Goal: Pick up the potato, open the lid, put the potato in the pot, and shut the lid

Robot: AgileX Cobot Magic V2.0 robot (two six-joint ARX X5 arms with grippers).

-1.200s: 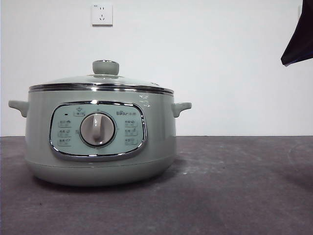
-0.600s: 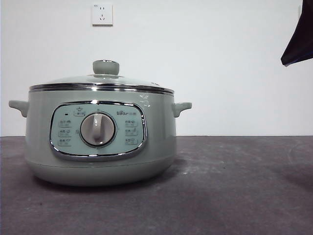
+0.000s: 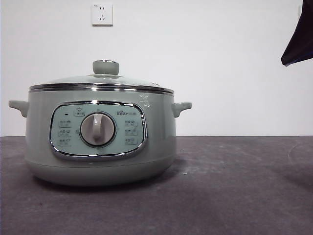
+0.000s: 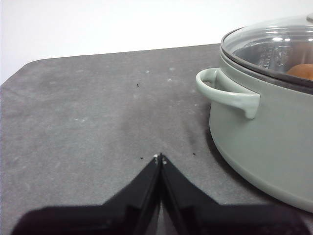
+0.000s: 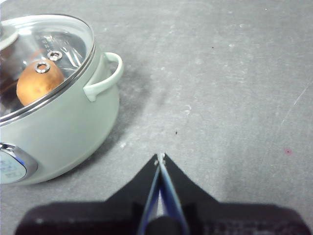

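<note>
The sage-green pot [image 3: 100,137] stands on the dark table, left of centre in the front view, with the glass lid [image 3: 100,82] seated on its rim and the knob [image 3: 105,67] on top. Through the glass, the orange-brown potato [image 5: 39,82] lies inside the pot; a sliver of the potato [image 4: 301,72] also shows in the left wrist view. My left gripper [image 4: 160,158] is shut and empty, low over the table beside one pot handle [image 4: 230,93]. My right gripper [image 5: 160,157] is shut and empty, off to the pot's other side near its handle [image 5: 105,73].
A white wall with a socket [image 3: 101,14] rises behind the table. A black arm tip [image 3: 298,46] shows at the front view's top right corner. Bare grey tabletop [image 3: 234,186] stretches to the right of the pot.
</note>
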